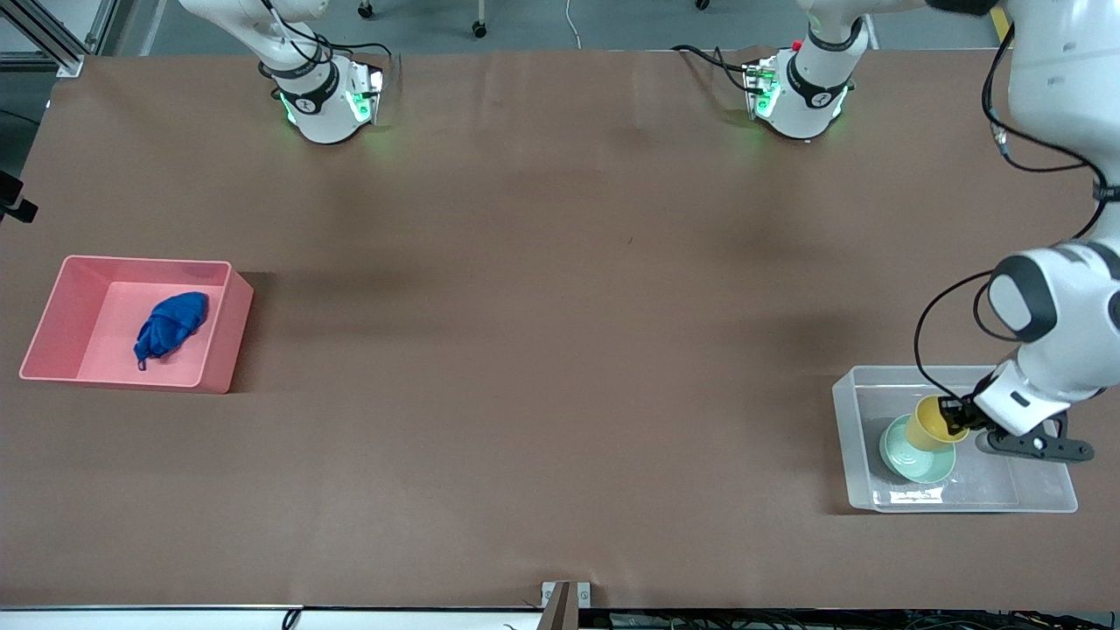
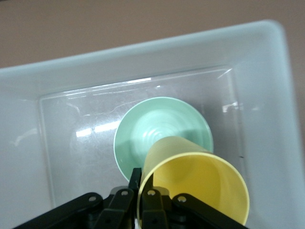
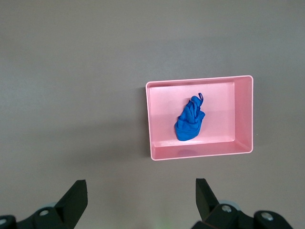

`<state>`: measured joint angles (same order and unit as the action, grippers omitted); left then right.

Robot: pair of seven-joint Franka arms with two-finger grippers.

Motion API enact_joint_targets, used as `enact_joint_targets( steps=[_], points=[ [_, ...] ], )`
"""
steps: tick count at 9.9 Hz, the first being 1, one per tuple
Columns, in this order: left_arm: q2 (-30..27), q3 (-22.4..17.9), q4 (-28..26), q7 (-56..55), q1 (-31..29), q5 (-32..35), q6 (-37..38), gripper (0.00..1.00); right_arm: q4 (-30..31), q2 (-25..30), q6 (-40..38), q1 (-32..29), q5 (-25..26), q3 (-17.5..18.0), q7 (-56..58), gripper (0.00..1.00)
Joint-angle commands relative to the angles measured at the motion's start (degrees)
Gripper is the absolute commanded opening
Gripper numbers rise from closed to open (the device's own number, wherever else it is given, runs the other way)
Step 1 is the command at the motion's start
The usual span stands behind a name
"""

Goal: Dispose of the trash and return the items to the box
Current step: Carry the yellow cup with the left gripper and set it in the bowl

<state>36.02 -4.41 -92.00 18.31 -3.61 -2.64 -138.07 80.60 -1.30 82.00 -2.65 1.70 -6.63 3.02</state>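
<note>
The clear box (image 1: 847, 437) stands at the left arm's end of the table, near the front camera. The pale green bowl (image 1: 910, 457) lies in it. My left gripper (image 1: 955, 418) is inside the box, shut on the rim of the yellow cup (image 1: 927, 426). The cup is tilted, with its base down in the bowl. The left wrist view shows the cup (image 2: 200, 181), the bowl (image 2: 152, 129), the box (image 2: 28, 157) and my left gripper (image 2: 141, 179), one finger inside the rim and one outside. The blue trash wad (image 1: 171, 324) lies in the pink bin (image 1: 220, 341).
The pink bin stands at the right arm's end of the table. My right gripper (image 3: 141, 191) waits open and empty, high over bare table beside the pink bin (image 3: 200, 153) with the blue wad (image 3: 190, 121). All but a fingertip of its hand is out of the front view.
</note>
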Motion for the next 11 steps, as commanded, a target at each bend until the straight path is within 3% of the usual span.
enact_joint_targets(
  steps=[1, 2, 3, 7, 11],
  points=[
    [5.63, -0.08, 3.14, 0.59, -0.08, -0.09, 0.00, 0.10, -0.71, -0.28, -0.61, -0.34, -0.47, 0.12, -0.74, 1.00],
    [5.29, -0.08, 3.14, -0.37, -0.17, -0.35, -0.01, 0.35, -0.71, -0.28, -0.61, -0.26, -0.47, 0.12, -0.74, 1.00],
    [4.50, -0.08, 3.14, -0.38, -0.09, -2.18, -0.01, 0.99, -0.71, -0.28, -0.61, -0.34, -0.47, 0.12, -0.74, 1.00],
    [-10.84, 0.19, -2.11, -3.61, 0.53, -2.38, 6.82, 1.00, -0.71, -0.28, -0.61, -0.34, -0.47, 0.12, -0.74, 1.00],
    [-27.89, 0.36, -5.64, -10.66, 2.02, -1.50, 26.94, 1.00, -0.71, -0.28, -0.61, -0.34, -0.47, 0.04, -0.74, 1.00]
  ],
)
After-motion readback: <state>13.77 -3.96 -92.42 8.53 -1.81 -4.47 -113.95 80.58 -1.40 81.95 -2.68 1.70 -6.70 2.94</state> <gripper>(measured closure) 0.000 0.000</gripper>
